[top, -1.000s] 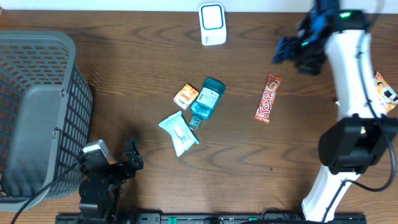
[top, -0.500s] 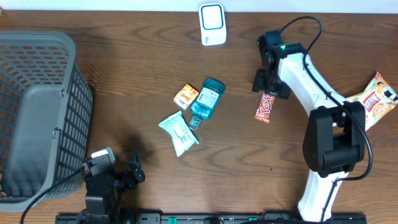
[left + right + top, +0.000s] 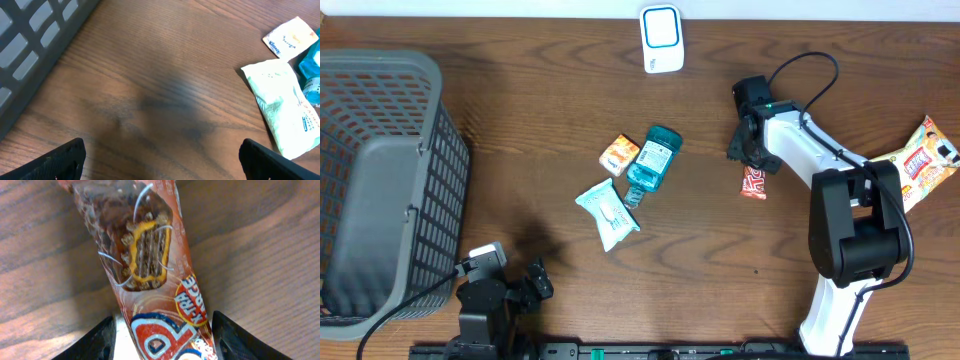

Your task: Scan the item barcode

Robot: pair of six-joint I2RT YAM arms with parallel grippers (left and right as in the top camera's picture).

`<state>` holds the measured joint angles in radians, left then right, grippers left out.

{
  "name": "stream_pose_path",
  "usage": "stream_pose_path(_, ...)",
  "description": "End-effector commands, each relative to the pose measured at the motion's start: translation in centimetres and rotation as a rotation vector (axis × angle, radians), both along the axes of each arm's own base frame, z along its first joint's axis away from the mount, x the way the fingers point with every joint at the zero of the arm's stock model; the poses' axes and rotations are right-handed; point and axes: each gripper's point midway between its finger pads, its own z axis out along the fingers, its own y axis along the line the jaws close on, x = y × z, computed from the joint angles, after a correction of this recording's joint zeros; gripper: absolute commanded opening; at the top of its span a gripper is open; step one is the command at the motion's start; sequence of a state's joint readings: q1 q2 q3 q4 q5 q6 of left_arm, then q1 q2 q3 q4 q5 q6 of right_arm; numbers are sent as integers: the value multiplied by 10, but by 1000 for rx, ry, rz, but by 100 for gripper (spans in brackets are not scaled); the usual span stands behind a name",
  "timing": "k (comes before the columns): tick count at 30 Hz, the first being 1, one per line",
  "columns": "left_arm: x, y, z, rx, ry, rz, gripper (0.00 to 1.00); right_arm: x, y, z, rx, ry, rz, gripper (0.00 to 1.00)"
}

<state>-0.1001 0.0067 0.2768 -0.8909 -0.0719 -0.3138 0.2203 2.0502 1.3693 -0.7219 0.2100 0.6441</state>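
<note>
Right gripper (image 3: 161, 337) has dropped astride the candy bar (image 3: 145, 255), grip uncertain; mouthwash bottle (image 3: 651, 160) well apart.

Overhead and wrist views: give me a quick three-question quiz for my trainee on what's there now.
1. True or false: the left gripper holds the tissue pack.
2. What does the right gripper straddle? A) bottle B) candy bar C) snack bag
3. Fill in: seen from overhead, the basket sits on the ____ side of the table.
Key: 1 false; 2 B; 3 left.
</note>
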Motion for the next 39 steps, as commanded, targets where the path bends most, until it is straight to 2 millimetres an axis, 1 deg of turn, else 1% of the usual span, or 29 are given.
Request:
stream_pose_path(1,-6,-2,-7,6,37,-20,98,1,-2,-6,-22,2,27,61)
stream_pose_path(3,-6,-2,-7,6,37,-20,98,6,-1,-2,-24,-10,53,61)
stream_pose_path(5,-6,-2,-7,6,37,-20,98,8,0,0,-28,-13,76,58)
stream_pose_path(10,-6,-2,-7,6,37,-20,98,5,-4,-2,-66,14,144,49)
stream_pose_path(13,-6,-2,-7,6,37,-20,98,3,-6,-2,-85,22,144,49)
stream_pose_path(15,-6,-2,-7,6,37,-20,98,2,-6,-1,-97,24,147,52)
stream_pose_path(17,-6,-2,-7,6,37,-20,98,1,-8,0,-123,27,149,45)
stream_pose_path(18,-6,-2,-7,6,37,-20,98,-2,-5,-1,-117,37,158,40)
stream_pose_path(20,-6,-2,-7,6,37,-20,98,-4,6,-3,-72,52,220,36)
stream_pose_path(21,-6,-2,-7,6,37,-20,98,-4,14,-4,-37,59,255,36)
stream_pose_path(24,-6,-2,-7,6,37,-20,98,-8,45,-5,121,74,371,36)
stream_pose_path(28,-6,-2,-7,6,37,-20,98,-15,88,3,343,72,574,38)
stream_pose_path(29,-6,-2,-7,6,37,-20,98,-21,102,7,420,67,662,40)
stream_pose_path(31,-6,-2,-7,6,37,-20,98,-24,107,10,449,68,698,42)
stream_pose_path(35,-6,-2,-7,6,37,-20,98,-27,105,14,446,76,696,43)
stream_pose_path(39,-6,-2,-7,6,37,-20,98,-27,103,27,410,67,702,46)
